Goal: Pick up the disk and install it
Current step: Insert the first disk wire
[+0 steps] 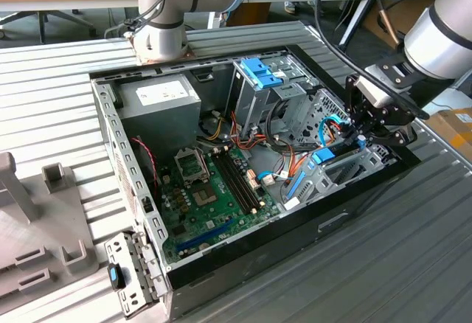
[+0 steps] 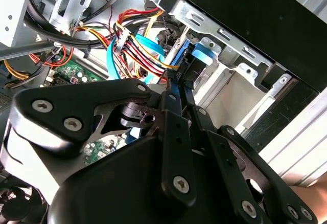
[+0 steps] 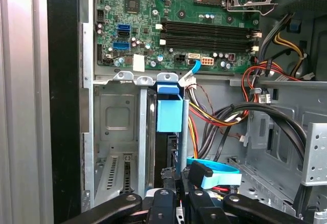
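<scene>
Table: we see one ribbed grey metal table [image 1: 66, 80] carrying one open computer case [image 1: 110, 139].
Loose bracket: one grey metal piece [image 1: 129, 279] with a small blue clip lies at the case's near corner, on the exterior view's left.
Power supply: one grey box [image 1: 158, 98] sits in the far corner.
Motherboard: one green board [image 1: 199, 205] with one empty processor socket [image 1: 190, 164].
Drive cage: one tall grey cage [image 1: 254, 98] topped by one blue latch [image 1: 259, 72].
Disk: one disk [image 1: 324, 155], standing on edge in the low bay at the case's end on the exterior view's right, with its blue tab [image 3: 168, 114] beside a grey bay wall.
Blue cables: we count two in the first wrist view, [image 3: 194, 68] and [image 3: 214, 170].
Gripper: one gripper [image 1: 363, 137], lowered into that bay and clenched on the disk's end [image 3: 178, 201].
</scene>
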Controlling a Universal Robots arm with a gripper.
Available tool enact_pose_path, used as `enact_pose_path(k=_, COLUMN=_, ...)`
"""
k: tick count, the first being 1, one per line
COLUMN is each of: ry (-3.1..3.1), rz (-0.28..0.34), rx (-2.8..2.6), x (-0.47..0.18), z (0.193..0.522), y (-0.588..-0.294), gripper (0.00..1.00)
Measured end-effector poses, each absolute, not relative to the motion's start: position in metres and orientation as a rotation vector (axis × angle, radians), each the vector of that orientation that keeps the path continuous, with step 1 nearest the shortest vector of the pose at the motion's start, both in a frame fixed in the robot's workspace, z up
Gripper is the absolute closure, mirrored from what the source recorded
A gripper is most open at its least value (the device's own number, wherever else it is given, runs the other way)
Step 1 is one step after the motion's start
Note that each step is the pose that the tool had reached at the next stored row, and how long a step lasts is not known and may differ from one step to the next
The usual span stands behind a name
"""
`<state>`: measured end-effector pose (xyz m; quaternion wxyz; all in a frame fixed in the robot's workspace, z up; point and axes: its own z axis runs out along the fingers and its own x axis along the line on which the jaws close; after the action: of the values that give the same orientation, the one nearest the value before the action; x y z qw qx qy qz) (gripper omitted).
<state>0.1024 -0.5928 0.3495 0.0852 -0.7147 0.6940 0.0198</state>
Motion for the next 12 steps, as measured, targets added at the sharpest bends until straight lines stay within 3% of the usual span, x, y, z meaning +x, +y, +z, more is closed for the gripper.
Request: enact_pose_path(k=12, ry=2.069, rz=0.059, rx=-2.131, x=0.1019, z=0.3476, y=-0.5929, gripper=0.84)
